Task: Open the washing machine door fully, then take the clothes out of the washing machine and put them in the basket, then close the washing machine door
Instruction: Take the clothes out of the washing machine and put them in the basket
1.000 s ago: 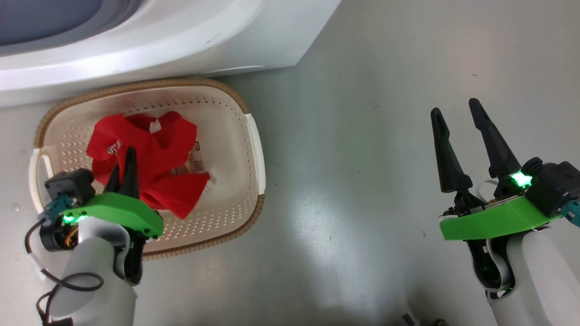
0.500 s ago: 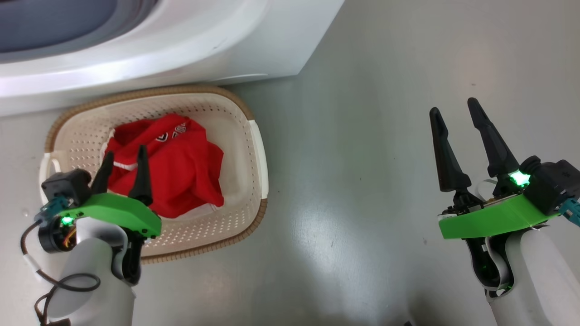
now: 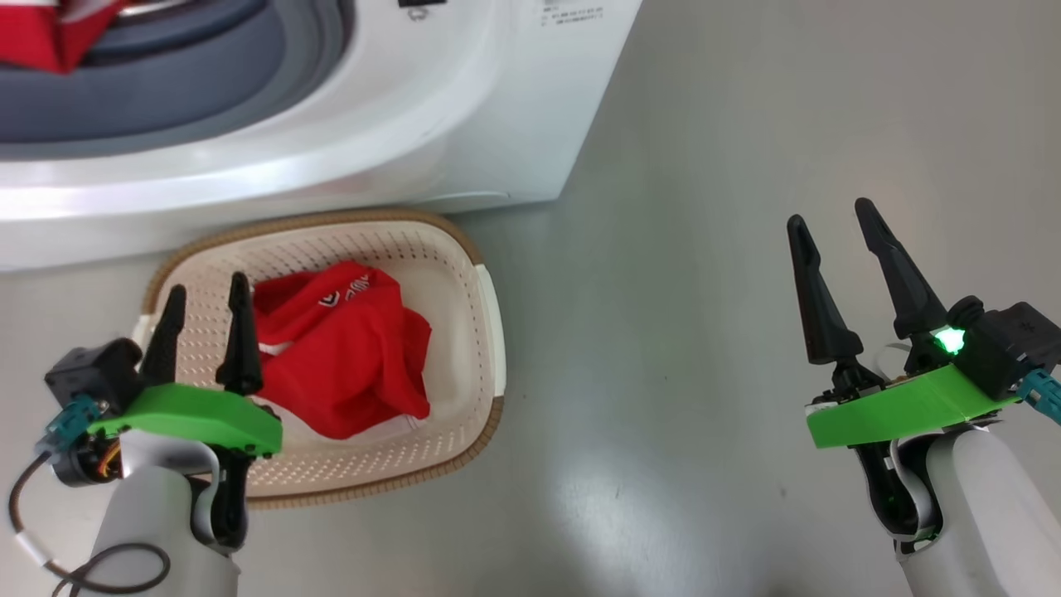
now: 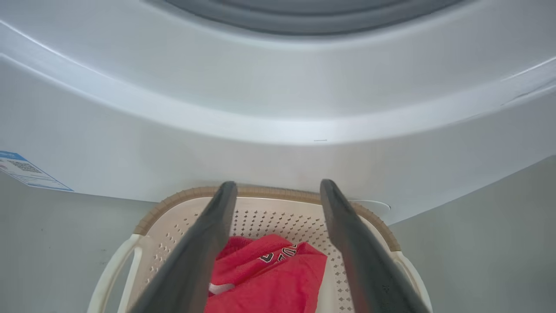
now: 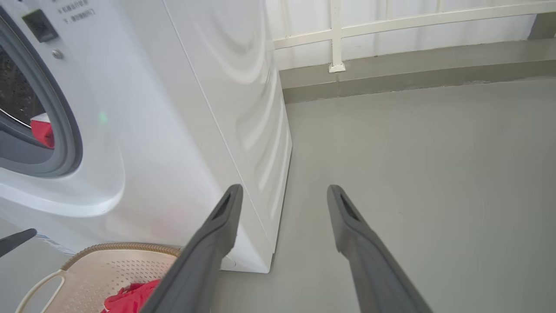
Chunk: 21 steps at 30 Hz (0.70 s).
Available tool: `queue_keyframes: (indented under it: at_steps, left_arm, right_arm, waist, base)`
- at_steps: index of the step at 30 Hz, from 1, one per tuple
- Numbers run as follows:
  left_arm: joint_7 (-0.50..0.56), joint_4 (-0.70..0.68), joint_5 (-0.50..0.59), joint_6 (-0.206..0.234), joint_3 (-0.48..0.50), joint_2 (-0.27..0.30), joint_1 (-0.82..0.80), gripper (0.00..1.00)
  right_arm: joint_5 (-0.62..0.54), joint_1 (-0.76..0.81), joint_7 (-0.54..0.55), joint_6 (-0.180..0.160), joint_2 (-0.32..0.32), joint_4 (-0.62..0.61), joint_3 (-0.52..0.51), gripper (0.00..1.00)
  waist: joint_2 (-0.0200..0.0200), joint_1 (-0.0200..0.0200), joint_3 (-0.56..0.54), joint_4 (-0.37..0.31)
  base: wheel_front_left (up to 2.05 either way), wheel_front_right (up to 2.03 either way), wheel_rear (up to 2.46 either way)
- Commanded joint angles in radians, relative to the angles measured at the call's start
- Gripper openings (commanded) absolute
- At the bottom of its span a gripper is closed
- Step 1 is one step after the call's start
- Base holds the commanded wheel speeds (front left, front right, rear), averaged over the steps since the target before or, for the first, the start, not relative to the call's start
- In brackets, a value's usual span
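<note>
One of the red clothes (image 3: 348, 356) lies loose in the cream basket (image 3: 489, 332) on the floor before the white washing machine (image 3: 464, 99). My left gripper (image 3: 207, 284) hovers open over the basket's left side, just left of the garment, nothing between its fingers. The left wrist view looks down past the open left gripper (image 4: 278, 184) at the garment (image 4: 278, 278) and the basket rim (image 4: 165, 206). More red clothes (image 3: 50, 33) sit behind the grey seal (image 3: 166, 91), also seen in the right wrist view (image 5: 43, 130). My right gripper (image 3: 830, 211) stands open above bare floor, far right. The washing machine door is out of view.
Grey floor (image 3: 663, 332) stretches to the right of the basket and machine. The right wrist view shows the machine's side panel (image 5: 243, 108), a white railing (image 5: 339, 34) along the back wall, and the basket rim (image 5: 108, 250) at the lower left.
My left gripper has opened and let go of the red garment, which dropped into the basket. The head camera has tilted up, bringing the drum opening into view. The right arm has risen slightly.
</note>
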Motion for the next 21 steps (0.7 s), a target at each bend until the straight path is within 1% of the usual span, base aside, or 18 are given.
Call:
queue_keyframes:
  at_steps: [1,2,5,9,21]
  left_arm:
    - [-0.005,-0.049,0.015,-0.005,0.035,0.025,0.047,1.00]
    - [-0.005,-0.077,0.023,-0.005,0.041,0.022,0.060,1.00]
    - [-0.005,-0.089,0.026,-0.005,0.043,0.021,0.067,1.00]
    - [-0.005,-0.160,0.035,-0.005,0.045,0.015,0.109,1.00]
    - [-0.005,-0.318,0.071,-0.005,0.043,0.012,0.281,1.00]
  right_arm:
    - [0.009,0.035,-0.006,0.007,-0.009,-0.014,0.021,1.00]
    - [0.010,0.040,-0.006,0.007,-0.012,-0.009,0.021,1.00]
    - [0.011,0.043,-0.006,0.007,-0.013,-0.006,0.021,1.00]
    - [0.016,0.062,-0.006,0.007,-0.019,0.006,0.018,1.00]
    - [0.036,0.177,-0.006,0.007,-0.024,0.039,0.011,1.00]
  waist:
    - [-0.0001,0.0000,-0.048,0.016]
    - [-0.0001,0.0000,-0.070,0.022]
    - [-0.0001,0.0000,-0.081,0.024]
    - [-0.0001,0.0000,-0.144,0.033]
    - [-0.0001,0.0000,-0.334,0.038]
  base:
    - [0.00,0.00,0.00]
    - [0.00,0.00,0.00]
    - [0.00,0.00,0.00]
    - [0.00,0.00,0.00]
    - [0.00,0.00,0.00]
